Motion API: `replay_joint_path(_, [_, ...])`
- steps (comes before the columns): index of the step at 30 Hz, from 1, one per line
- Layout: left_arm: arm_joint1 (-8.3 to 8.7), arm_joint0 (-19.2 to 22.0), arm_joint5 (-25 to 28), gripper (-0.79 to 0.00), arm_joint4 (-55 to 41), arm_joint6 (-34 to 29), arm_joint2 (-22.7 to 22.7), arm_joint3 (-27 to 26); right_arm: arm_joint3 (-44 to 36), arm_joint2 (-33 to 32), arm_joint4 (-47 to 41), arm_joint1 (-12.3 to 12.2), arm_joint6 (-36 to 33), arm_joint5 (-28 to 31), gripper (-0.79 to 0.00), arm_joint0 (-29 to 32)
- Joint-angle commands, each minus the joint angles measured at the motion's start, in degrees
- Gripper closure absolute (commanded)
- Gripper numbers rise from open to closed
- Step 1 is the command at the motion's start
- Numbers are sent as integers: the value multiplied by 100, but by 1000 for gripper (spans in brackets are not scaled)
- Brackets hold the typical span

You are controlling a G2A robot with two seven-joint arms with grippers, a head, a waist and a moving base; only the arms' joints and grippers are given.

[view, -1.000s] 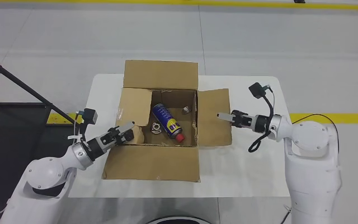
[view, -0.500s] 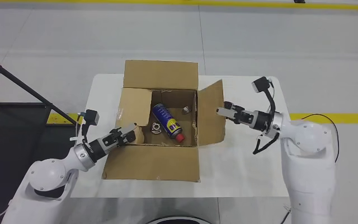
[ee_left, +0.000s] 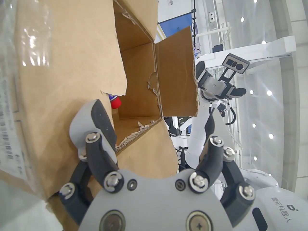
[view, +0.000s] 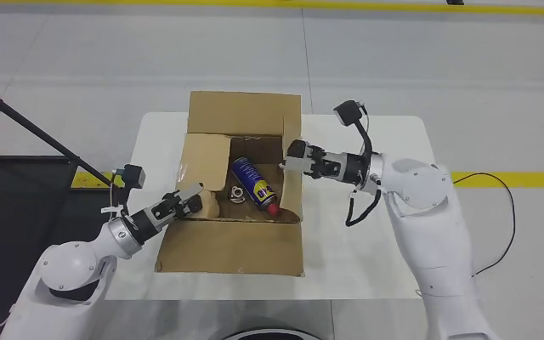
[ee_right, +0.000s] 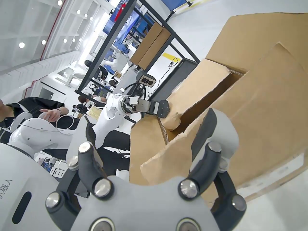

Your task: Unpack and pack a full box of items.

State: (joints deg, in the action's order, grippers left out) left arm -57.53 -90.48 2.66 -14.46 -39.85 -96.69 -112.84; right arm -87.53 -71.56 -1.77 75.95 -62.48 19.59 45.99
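An open cardboard box sits mid-table. Inside lie a blue spray can with a red cap and a small metal part. The right flap stands upright, tilted over the opening. My right gripper is open at its upper edge, and the cardboard runs between the fingers. My left gripper is open at the left flap, which leans inward. One of its pads rests against that flap.
The back flap and front flap stick outward from the box's rim, above the white table. A black pole and a dark mat are off the table's left side. A cable hangs at the right.
My right gripper has moved left toward the box, swinging the right flap from leaning outward to upright. The left gripper has stayed at the left flap.
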Motion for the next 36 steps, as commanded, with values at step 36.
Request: replay_joint_path(36, [295,-714,319,-785,-1842,-4389,-2268,696,1061,1653,942,148,292,-15,-785,-839])
